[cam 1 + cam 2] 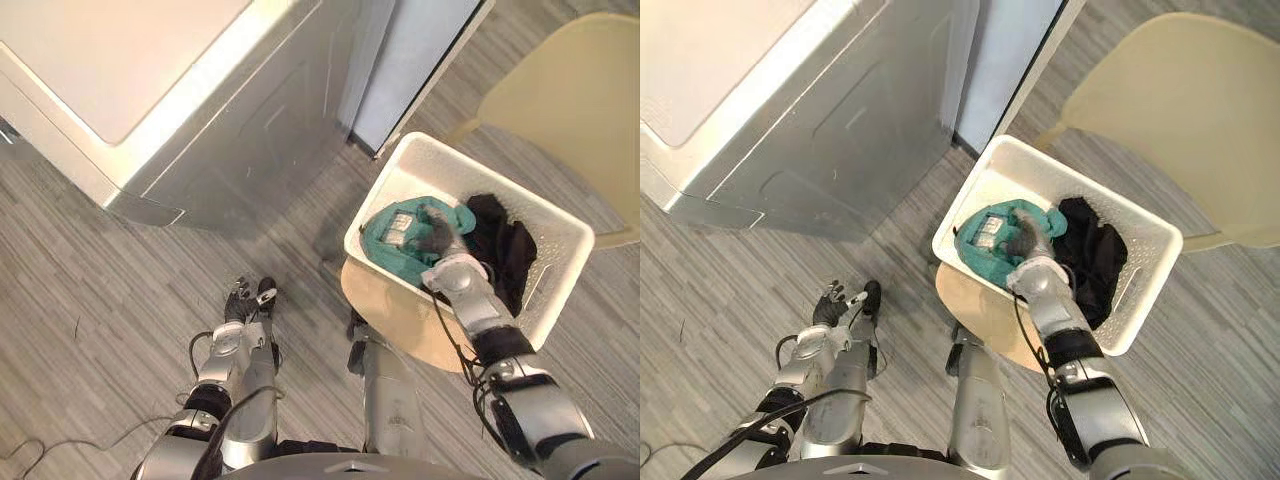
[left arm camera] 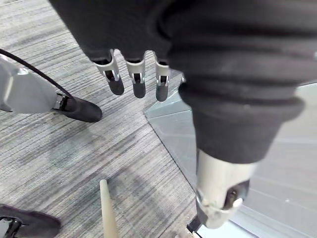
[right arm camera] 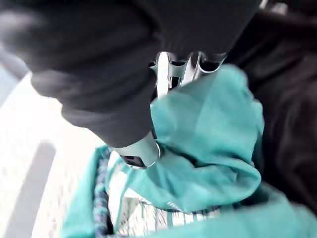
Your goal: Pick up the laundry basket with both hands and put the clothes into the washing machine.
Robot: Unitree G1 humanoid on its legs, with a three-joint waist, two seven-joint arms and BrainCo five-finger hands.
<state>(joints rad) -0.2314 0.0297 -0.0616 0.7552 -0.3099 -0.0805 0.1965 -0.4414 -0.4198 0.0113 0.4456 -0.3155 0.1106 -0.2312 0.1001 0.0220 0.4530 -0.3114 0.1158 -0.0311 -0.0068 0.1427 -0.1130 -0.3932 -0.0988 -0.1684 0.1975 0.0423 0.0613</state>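
From the head, the laundry basket [image 1: 382, 192] is seen on a chair [image 1: 390, 312] near the washing machine [image 1: 230, 130], the right hand [image 1: 437, 240] set on its teal garment [image 1: 398, 250]. At the left wrist, the left hand [image 2: 134, 74] is shown slack (empty). At the right wrist, grip cannot be judged; cloth is best bunched before lifting.

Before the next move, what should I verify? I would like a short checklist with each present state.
1. White perforated plastic laundry basket rests on beige chair: ok.
2. Teal garment and black garment lie inside it: ok.
3. Right hand at the teal garment: ok; its grip: cannot tell.
4. Left hand at the basket: not ok, hangs open above the floor.
5. Silver-grey washing machine open: cannot tell.
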